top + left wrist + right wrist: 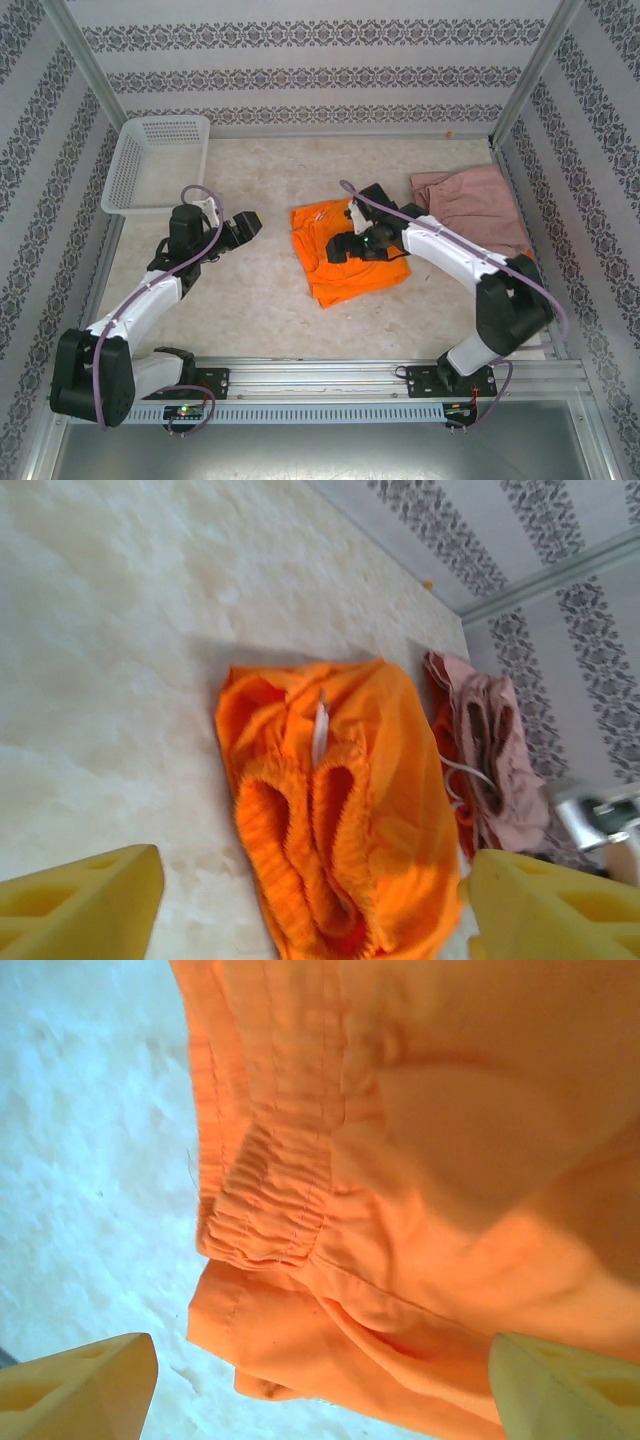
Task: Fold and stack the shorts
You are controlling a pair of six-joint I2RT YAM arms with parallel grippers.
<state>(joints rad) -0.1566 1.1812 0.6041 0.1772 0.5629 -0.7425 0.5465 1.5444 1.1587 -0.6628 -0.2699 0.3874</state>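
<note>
Orange shorts [430, 1160] bunched up on the pale table [80, 1160], elastic waistband [265, 1210] all scrunched, right gripper [320, 1388] spread wide.

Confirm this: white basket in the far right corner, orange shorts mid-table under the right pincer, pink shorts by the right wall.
Not quite. The top external view shows the white basket in the far left corner, not the right. The rest holds: orange shorts mid-table under the right pincer, pink shorts by the right wall.
</note>
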